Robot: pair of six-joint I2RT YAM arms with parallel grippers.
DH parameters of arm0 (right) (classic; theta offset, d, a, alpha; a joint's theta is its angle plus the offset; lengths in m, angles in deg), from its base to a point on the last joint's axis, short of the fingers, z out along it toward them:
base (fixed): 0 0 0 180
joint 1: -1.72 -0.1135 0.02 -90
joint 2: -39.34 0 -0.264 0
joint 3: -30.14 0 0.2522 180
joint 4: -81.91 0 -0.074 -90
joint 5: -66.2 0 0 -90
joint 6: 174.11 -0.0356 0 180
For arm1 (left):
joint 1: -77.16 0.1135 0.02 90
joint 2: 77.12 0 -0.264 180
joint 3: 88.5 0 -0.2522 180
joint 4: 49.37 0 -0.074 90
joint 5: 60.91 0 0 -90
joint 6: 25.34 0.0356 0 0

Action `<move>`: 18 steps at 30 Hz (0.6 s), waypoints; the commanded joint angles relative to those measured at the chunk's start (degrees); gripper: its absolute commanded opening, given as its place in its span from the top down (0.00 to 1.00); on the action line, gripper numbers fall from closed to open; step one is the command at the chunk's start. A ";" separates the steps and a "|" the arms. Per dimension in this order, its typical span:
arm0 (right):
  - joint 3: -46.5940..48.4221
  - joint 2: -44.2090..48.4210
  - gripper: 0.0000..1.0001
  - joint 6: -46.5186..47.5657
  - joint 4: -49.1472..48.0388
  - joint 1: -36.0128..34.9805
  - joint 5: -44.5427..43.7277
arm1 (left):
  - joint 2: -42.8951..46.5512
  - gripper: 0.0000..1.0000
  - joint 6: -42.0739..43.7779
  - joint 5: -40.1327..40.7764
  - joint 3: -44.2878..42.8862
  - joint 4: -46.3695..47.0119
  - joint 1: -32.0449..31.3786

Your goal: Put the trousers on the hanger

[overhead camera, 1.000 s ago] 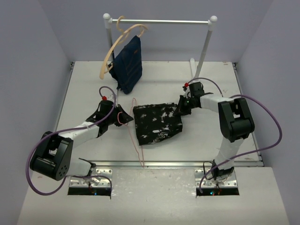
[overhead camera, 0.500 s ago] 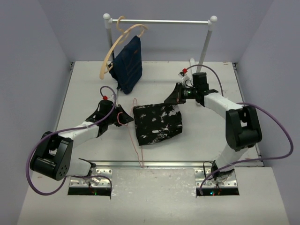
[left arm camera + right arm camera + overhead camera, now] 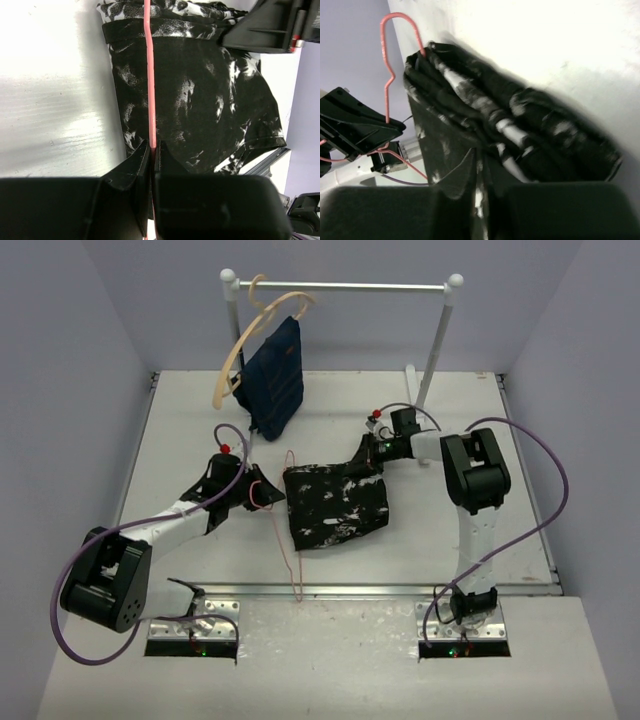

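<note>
You are looking at a white, lightly scuffed surface boxed in by pale lilac walls on the left, right and back. A thin rail on two white ball-topped posts spans the back of it. From the rail's left end hangs a wooden hanger carrying a navy garment, which drapes down to the surface. A metal strip runs along the near edge, and your two arm bases sit just in front of it.

The trousers lie folded in a rough square near the middle of the surface, between the two arms. The hanger is held up on its side along their left edge. Its hook end points towards your left arm, and one long wire side runs down towards the near edge.

Your left gripper is clamped tight on the pink wire. In the left wrist view the wire runs straight out from between the fingers and across the speckled cloth.

Your right gripper sits at the far right corner of the trousers with its fingers drawn almost together against the folds. You cannot tell from the blurred right wrist view whether any cloth is caught between them
</note>
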State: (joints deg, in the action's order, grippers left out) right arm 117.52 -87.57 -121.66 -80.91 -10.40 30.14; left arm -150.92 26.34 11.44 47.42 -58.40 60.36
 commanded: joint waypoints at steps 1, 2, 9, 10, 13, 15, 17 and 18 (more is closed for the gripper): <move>-0.65 16.68 0.83 2.86 5.62 0.26 -2.45 | 0.50 1.00 5.62 1.48 1.23 -2.89 0.19; -0.84 19.67 0.79 3.31 5.75 0.34 -2.65 | 0.49 1.00 5.62 1.48 1.23 -2.88 0.19; -23.86 35.66 0.71 2.52 1.74 0.34 -0.89 | 0.24 1.00 5.02 1.65 0.29 -2.62 0.19; -27.78 35.05 0.72 2.65 0.62 0.34 -0.37 | 0.24 1.00 4.93 1.65 0.10 -2.79 0.19; -35.40 28.95 0.75 2.84 -2.07 0.57 -0.76 | 0.20 1.00 4.52 1.87 -0.67 -3.28 0.19; -36.58 21.66 0.80 2.16 -3.06 1.11 -4.27 | 0.15 1.00 4.35 1.65 -1.25 -3.70 0.19; -35.26 17.02 0.85 1.99 -2.60 1.40 -9.98 | 0.28 1.00 4.03 1.06 -1.52 -3.85 0.19; -34.61 14.67 0.87 2.13 -2.06 1.39 -11.38 | 0.56 1.00 3.94 0.67 -1.71 -3.90 0.19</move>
State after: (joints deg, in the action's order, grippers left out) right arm 82.08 -66.98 -120.38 -82.84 -9.49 29.04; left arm -150.88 26.45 11.20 46.88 -59.11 60.36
